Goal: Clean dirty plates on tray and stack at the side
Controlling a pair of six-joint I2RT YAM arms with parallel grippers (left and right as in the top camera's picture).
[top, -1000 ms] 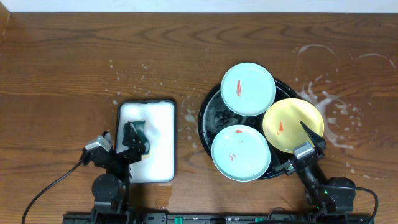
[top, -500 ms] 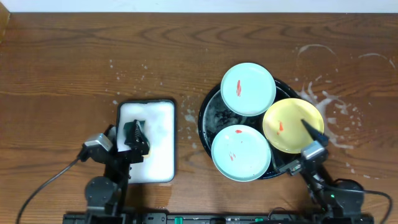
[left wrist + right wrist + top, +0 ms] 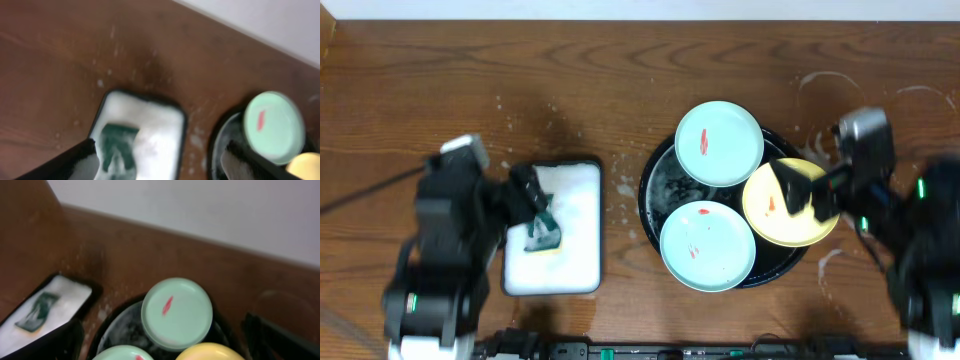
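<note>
A: Where are the plates?

B: All three sit in the black tray [image 3: 655, 190]: a mint plate [image 3: 719, 143] at the far rim, a second mint plate [image 3: 708, 246] at the near side, and the yellow plate [image 3: 782, 222] on the right. They crowd edge to edge, and each shows a red sauce smear. None is at the side yet.

A: Why keep them in the tray?

B: Probably so the foam and sauce stay inside its raised rim and not on the table [image 3: 440, 90].

A: And the sponge?

B: The sponge [image 3: 542, 232] lies in the foam of the white tray [image 3: 575, 260], left of the black one. I'd guess it is there to load up with soap.

A: What are the arms doing?

B: The left jaws hang over the sponge, wide open and holding nothing. That suggests the sponge gets picked up first. The right jaws hang over the yellow plate, also spread wide and empty, perhaps to steady or lift it.

A: Where would the stack go?

B: Likely on the bare table right of the tray, where the foam streaks [image 3: 855, 165] are.

A: Any writing or brands?

B: None I can read, and the wrist views are blurred.
</note>
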